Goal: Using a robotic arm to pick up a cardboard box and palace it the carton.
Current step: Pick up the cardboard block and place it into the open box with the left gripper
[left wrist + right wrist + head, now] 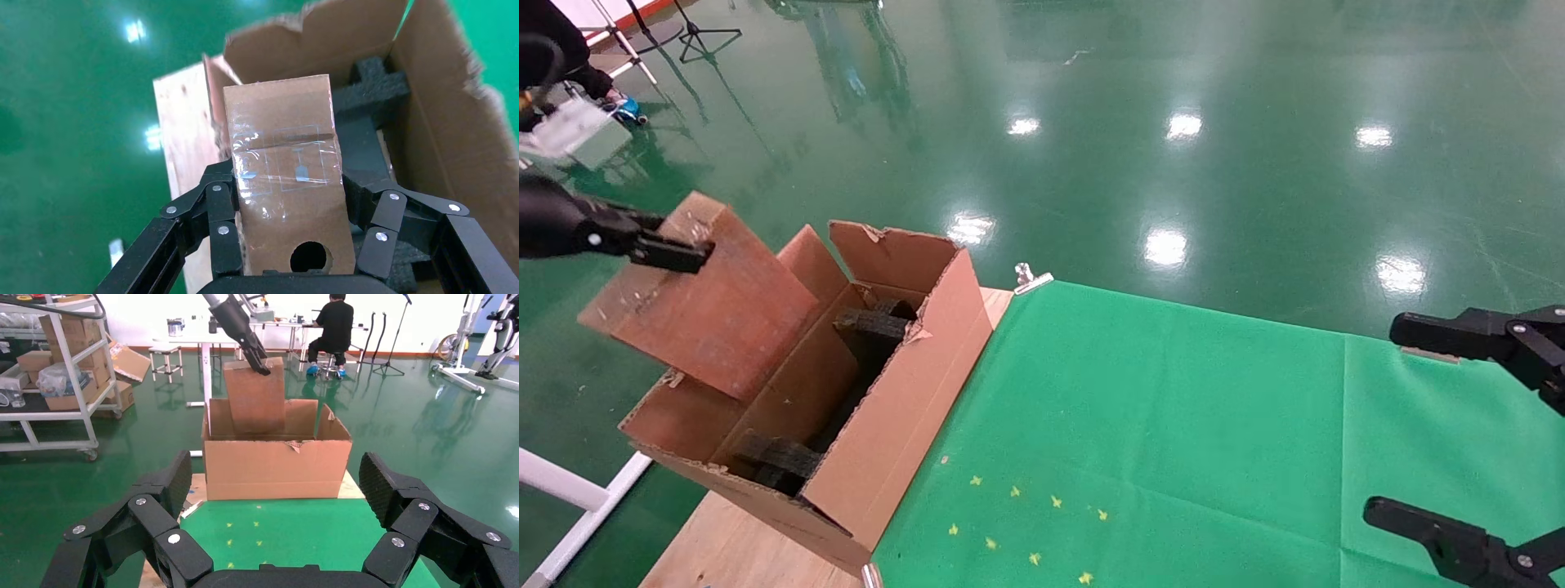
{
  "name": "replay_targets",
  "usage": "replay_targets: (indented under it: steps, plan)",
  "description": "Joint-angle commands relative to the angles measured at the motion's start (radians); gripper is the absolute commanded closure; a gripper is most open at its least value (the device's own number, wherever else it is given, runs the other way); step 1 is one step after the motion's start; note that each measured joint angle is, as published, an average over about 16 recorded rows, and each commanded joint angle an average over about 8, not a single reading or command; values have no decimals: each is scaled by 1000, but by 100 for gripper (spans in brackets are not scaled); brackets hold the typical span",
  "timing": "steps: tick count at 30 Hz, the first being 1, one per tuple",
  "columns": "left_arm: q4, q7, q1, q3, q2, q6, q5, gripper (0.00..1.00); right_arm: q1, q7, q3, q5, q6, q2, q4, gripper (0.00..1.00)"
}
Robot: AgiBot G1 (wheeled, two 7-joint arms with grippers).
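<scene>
My left gripper [674, 249] is shut on the reddish-brown cardboard box [715, 302] and holds it tilted by its upper end. The box's lower end dips into the open carton [903, 408] on its left side. In the left wrist view the box [284, 153] sits between the black fingers [223, 208], with the carton wall [453, 141] and black foam [373, 92] below. The right wrist view shows the box [256, 395] standing out of the carton [275, 465]. My right gripper [1426, 425] is open and empty over the table's right side.
A green cloth [1173, 425] with several small yellow marks [1017, 523] covers the table right of the carton. Black foam pieces [874, 322] lie inside the carton. A metal clip [1030, 278] sits at the cloth's far corner. Shelves with boxes [55, 367] stand behind.
</scene>
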Motion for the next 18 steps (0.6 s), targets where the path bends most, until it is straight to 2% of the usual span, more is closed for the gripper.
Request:
replay_targets:
  steps: [1, 18]
  plan:
    - [53, 19, 18, 3, 6, -24, 1, 100, 0, 0, 0, 0, 0, 0, 0, 0]
    - [380, 131, 159, 9, 163, -327, 7, 100, 0, 0, 0, 0, 0, 0, 0, 0]
